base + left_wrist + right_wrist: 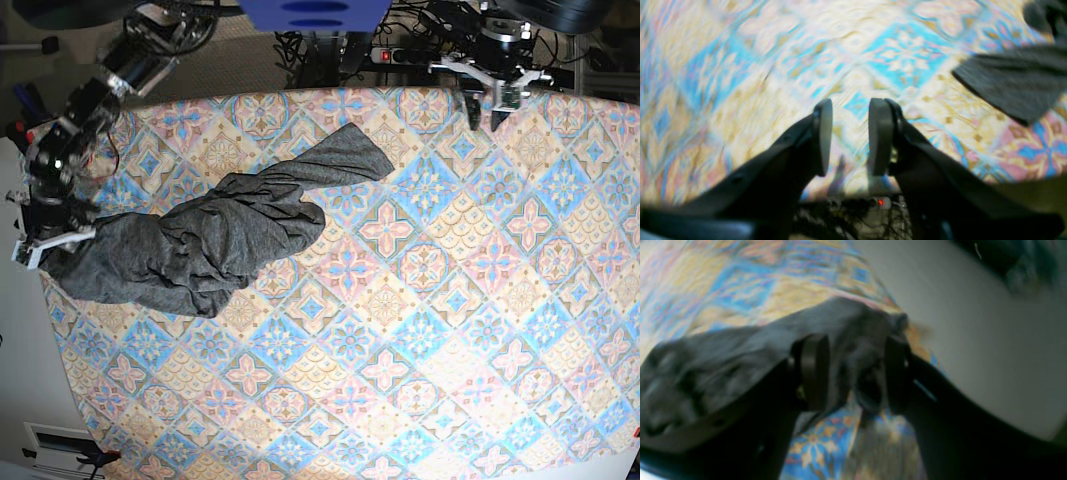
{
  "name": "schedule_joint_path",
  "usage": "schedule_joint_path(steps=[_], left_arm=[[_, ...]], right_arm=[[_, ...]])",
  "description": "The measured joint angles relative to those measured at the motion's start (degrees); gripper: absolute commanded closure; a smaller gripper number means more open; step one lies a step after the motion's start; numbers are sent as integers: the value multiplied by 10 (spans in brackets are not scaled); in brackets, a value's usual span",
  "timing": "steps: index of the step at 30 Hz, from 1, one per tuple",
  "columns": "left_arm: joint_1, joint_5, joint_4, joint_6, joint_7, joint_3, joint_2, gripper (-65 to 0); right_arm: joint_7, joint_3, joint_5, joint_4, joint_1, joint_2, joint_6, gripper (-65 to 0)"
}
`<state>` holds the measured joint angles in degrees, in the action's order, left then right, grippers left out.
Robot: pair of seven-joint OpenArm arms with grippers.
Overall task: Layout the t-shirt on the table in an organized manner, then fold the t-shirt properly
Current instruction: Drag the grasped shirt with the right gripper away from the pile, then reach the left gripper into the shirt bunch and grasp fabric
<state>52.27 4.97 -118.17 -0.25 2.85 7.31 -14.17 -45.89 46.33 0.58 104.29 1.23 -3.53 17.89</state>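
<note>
The dark grey t-shirt lies crumpled on the left part of the table, one end stretching up toward the middle. My right gripper is at the shirt's left end, by the table's left edge. In the right wrist view its jaws stand apart, with nothing in the gap. My left gripper hovers near the table's far right edge, open and with nothing in it. A corner of the t-shirt shows far off in the left wrist view.
Behind the table's far edge run cables and a power strip with a red light. Pale floor lies just past the table's edge beside the right gripper. A blue fixture hangs at the top centre.
</note>
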Motion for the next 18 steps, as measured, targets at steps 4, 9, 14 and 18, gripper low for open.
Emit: schedule_joint_path(steps=[4, 9, 14, 18], left_arm=[[-42, -46, -1, -6, -7, -44, 12, -186], [-81, -65, -4, -3, 2, -84, 20, -186], [-172, -64, -7, 4, -5, -126, 19, -186], [-264, -64, -6, -7, 108, -186, 14, -186]], right_arm=[[34, -3, -5, 35, 8, 18, 85, -267], [26, -4, -2, 40, -3, 28, 166, -267], [25, -3, 1, 39, -41, 33, 195, -267], [37, -3, -4, 41, -49, 43, 195, -266]])
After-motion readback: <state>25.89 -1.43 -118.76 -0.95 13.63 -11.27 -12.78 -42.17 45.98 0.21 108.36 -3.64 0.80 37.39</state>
